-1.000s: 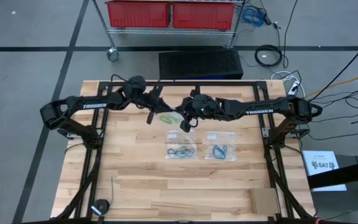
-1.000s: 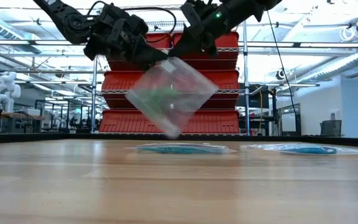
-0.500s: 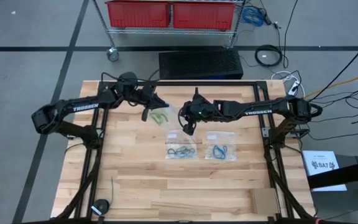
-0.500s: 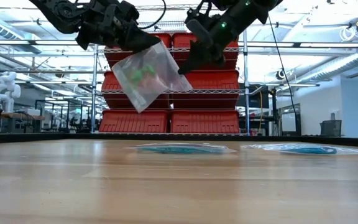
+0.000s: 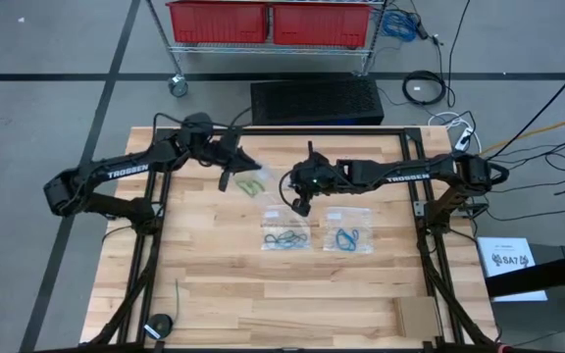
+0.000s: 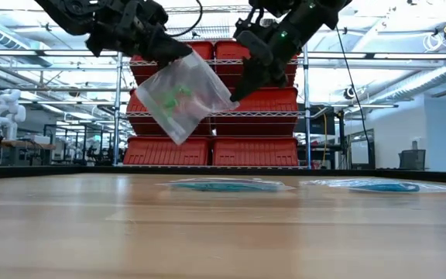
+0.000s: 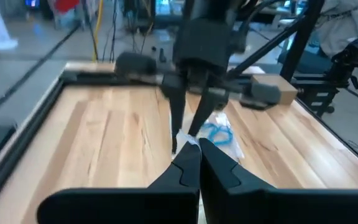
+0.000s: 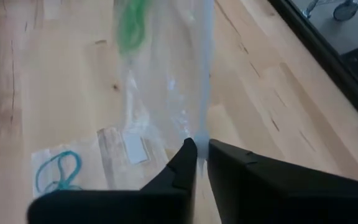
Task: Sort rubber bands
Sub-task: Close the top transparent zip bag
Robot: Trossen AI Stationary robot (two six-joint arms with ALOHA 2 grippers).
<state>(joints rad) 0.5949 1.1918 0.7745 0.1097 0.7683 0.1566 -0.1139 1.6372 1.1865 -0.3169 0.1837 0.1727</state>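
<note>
A clear zip bag (image 6: 184, 97) with light green rubber bands (image 6: 175, 97) inside hangs in the air over the table's far middle. My left gripper (image 6: 178, 53) is shut on its upper corner, and my right gripper (image 6: 237, 89) is at the bag's side corner, its fingers almost together. From above, the bag (image 5: 260, 184) shows between the left gripper (image 5: 235, 167) and the right gripper (image 5: 295, 204). Two more clear bags lie flat on the table: one with dark teal bands (image 5: 285, 237), one with bright blue bands (image 5: 347, 237). My left gripper pinches the bag's upper corner (image 6: 183, 60) between its two fingers, coming slanting down from the table's left. The bag hangs tilted below the fingers, clear of the table, lowest corner (image 6: 178, 141) down. My right gripper has the bag's thin side edge (image 8: 201, 138) running into the narrow gap between its fingertips. It comes slanting down from the table's right, at the bag's side corner (image 6: 233, 99).
Red bins (image 5: 273, 22) on a wire shelf and a black case (image 5: 317, 101) stand beyond the far edge. A round black object with a cable (image 5: 160, 324) and a cardboard piece (image 5: 420, 316) lie near the front edge. Bare wood spreads in front of the two flat bags.
My left gripper has gone up and toward the table's left and far edge, carrying the bag higher. The bag, first spread low between both grippers, now hangs from the left gripper's corner. My right gripper has tipped further down and now sits at the bag's side corner.
</note>
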